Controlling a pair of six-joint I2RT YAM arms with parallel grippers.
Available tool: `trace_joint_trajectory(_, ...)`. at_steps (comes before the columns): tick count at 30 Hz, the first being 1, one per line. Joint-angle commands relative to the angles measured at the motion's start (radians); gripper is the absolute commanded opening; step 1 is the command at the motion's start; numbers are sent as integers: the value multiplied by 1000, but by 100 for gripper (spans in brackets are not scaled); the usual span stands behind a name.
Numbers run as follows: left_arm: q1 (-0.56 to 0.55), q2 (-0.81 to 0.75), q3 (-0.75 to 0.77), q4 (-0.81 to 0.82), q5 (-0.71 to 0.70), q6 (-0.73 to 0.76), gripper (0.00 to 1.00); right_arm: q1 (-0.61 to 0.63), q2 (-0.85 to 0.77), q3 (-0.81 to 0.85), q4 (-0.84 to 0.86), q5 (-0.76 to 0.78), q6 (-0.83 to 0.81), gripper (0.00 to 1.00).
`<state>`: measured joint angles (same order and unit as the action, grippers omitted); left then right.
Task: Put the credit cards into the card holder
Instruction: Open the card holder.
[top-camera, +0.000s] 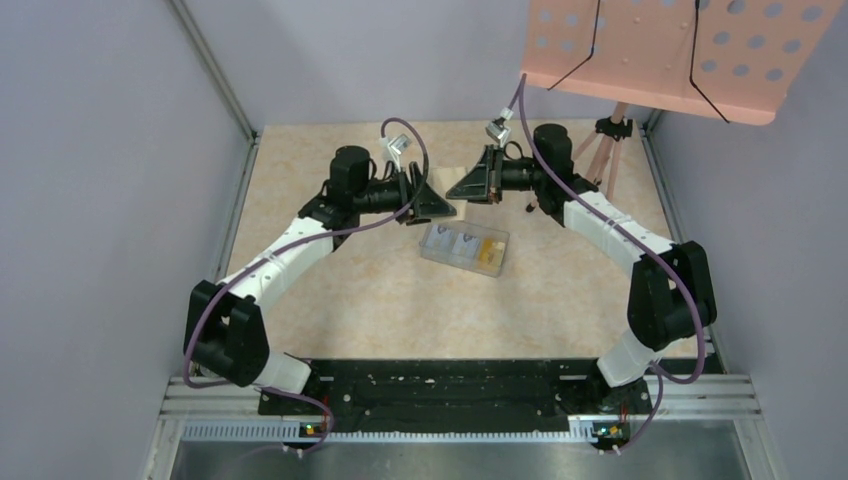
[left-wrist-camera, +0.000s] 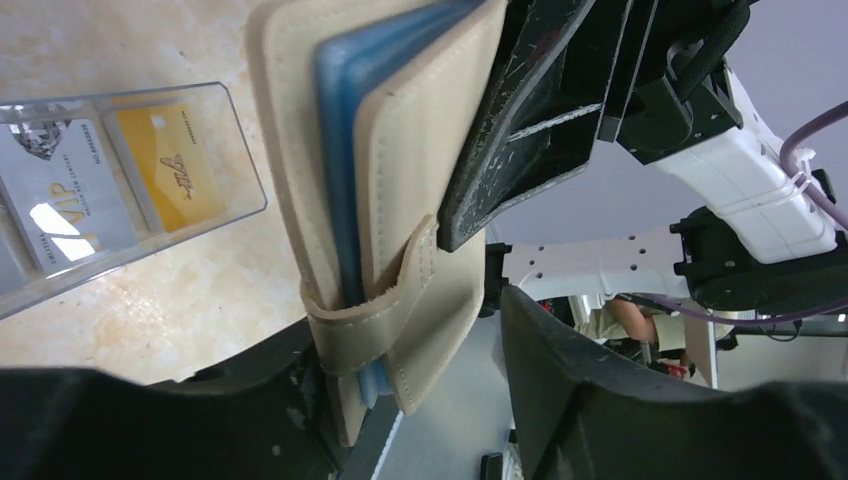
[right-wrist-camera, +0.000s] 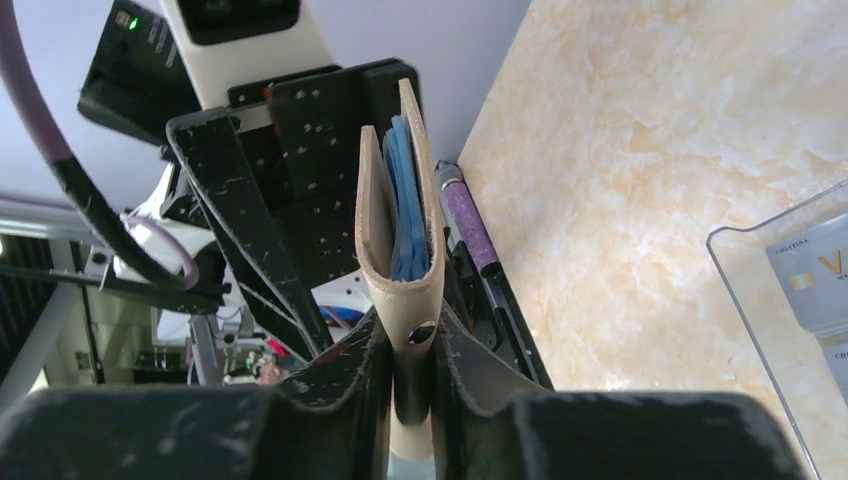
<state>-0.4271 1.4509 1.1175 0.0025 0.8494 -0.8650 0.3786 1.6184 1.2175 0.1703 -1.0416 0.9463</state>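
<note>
**Soft wallet held on edge between both arms**

The right gripper (right-wrist-camera: 412, 335) is clamped on one edge of the card holder (right-wrist-camera: 403, 300), holding it above the far middle of the table. The left gripper (left-wrist-camera: 410, 340) has its fingers apart, one on either side of the holder. The holder looks light and floppy, so pinching a tan flap near its free edge should spread it. The credit cards (left-wrist-camera: 170, 165), thin and slick, lie in a clear tray (left-wrist-camera: 245, 160) just nearer.
</note>
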Motion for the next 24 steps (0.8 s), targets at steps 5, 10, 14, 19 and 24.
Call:
trace_joint_trajectory(5, -7, 5, 49, 31, 4, 8, 41, 2, -40, 4, -42, 90, -9, 38)
trace_joint_trajectory(10, -7, 10, 91, -36, -6, 46, 22, 2, -55, 14, -83, 118, -26, 59)
trace_joint_trajectory(14, -6, 8, 161, -216, -55, 155, 15, 2, -72, 52, -211, 188, -101, 77)
trace_joint_trajectory(19, -25, -3, 276, -534, -277, 383, 12, 2, -82, 112, -379, 289, -153, 93)
trace_joint_trajectory(24, -114, -13, 377, -782, -677, 612, 9, 2, -79, 157, -447, 316, -145, 96)
